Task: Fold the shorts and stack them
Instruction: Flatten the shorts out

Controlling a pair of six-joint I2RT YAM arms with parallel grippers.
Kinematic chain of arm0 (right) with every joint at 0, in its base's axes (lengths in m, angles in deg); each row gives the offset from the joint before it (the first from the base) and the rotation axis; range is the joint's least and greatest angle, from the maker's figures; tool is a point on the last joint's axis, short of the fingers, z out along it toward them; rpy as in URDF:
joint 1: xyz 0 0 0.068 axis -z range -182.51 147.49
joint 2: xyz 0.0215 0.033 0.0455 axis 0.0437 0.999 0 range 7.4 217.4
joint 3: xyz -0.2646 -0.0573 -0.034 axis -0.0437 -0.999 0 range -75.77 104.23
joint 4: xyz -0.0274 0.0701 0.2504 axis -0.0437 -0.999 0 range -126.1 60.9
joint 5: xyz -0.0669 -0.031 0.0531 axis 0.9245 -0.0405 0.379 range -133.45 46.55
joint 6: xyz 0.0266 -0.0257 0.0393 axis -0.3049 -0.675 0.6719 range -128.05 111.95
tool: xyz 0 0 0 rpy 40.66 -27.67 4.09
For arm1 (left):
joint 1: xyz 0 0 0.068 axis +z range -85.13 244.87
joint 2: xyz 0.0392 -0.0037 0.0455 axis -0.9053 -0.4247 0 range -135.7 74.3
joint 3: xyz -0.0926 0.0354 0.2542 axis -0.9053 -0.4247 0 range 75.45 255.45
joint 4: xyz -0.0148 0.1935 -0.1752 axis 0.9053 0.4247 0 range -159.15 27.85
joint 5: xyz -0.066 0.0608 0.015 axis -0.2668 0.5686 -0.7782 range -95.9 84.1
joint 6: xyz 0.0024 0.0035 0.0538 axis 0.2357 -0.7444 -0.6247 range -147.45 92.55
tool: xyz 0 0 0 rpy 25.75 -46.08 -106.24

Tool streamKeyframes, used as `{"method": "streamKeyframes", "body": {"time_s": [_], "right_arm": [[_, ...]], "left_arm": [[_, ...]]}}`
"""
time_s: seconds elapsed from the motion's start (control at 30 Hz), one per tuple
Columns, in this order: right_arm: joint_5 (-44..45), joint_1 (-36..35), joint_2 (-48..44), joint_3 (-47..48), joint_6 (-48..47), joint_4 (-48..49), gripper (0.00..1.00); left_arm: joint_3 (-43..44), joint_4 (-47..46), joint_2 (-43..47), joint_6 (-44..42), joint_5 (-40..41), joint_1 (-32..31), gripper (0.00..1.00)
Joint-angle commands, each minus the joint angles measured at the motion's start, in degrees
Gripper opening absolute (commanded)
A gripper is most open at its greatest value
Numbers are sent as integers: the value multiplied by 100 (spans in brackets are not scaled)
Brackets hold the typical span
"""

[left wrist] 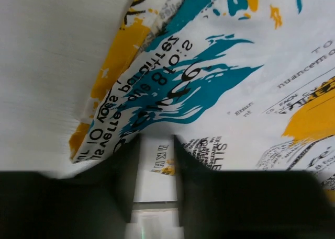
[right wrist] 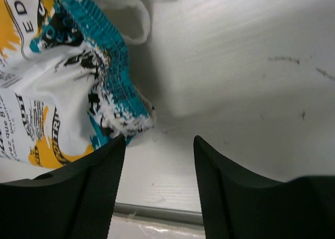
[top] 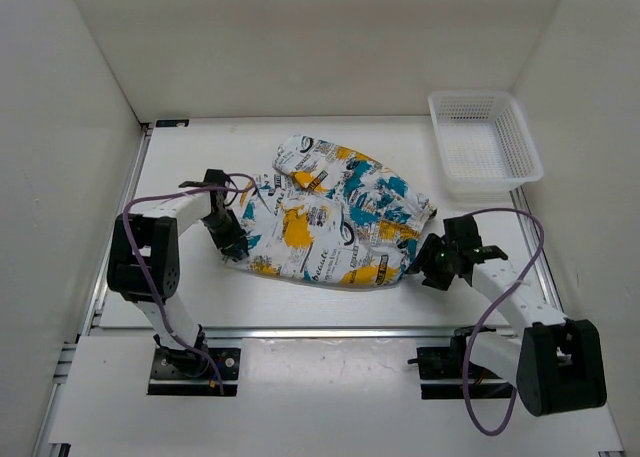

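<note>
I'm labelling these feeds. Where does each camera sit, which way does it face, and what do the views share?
Top external: above and behind the bases, looking down at table, shorts, basket; left arm and right arm show.
Left wrist: on the left arm, facing the shorts' printed edge closely; left hand at bottom.
Right wrist: on the right arm, facing the shorts' corner and table; right hand, fingers apart.
Shared: every view shows the shorts.

L tool (top: 238, 244) down low, clamped on shorts (top: 330, 217); R tool (top: 426, 267) down low, gaping wide.
</note>
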Motion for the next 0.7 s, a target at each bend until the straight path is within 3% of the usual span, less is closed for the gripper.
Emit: {"method": "streamKeyframes", "body": {"time_s": [0.0, 0.1, 0.17, 0.2, 0.23, 0.3, 0.5, 0.57, 0.63, 0.67], "right_arm": [[-57, 31, 429, 96, 81, 684, 58], [-57, 31, 711, 210, 11, 922, 54], [-136, 31, 923, 324, -51, 1009, 43], [-188, 31, 923, 324, -51, 1010, 35], [-189, 31, 975, 376, -51, 1010, 18], [-119, 31, 924, 430, -104, 905, 3], [144, 31, 441, 587, -262, 475, 0], [145, 31, 440, 588, -323, 474, 0], [145, 31, 378, 536, -323, 413, 0], [145, 31, 378, 535, -323, 413, 0]], "left_arm": [[202, -191, 108, 26, 82, 10, 27], [307, -191, -16, -27, 144, 10, 11], [308, -191, -78, -27, 144, 10, 11], [308, -191, -78, -27, 144, 10, 11], [308, -191, -78, -27, 144, 10, 11], [308, -191, -8, -27, 196, 10, 11], [308, -60, 362, -27, 678, 10, 11], [308, 11, 292, -27, 811, 10, 38], [361, 90, 231, 61, 1117, 10, 72], [291, 90, 230, 130, 1180, 10, 78]]}}
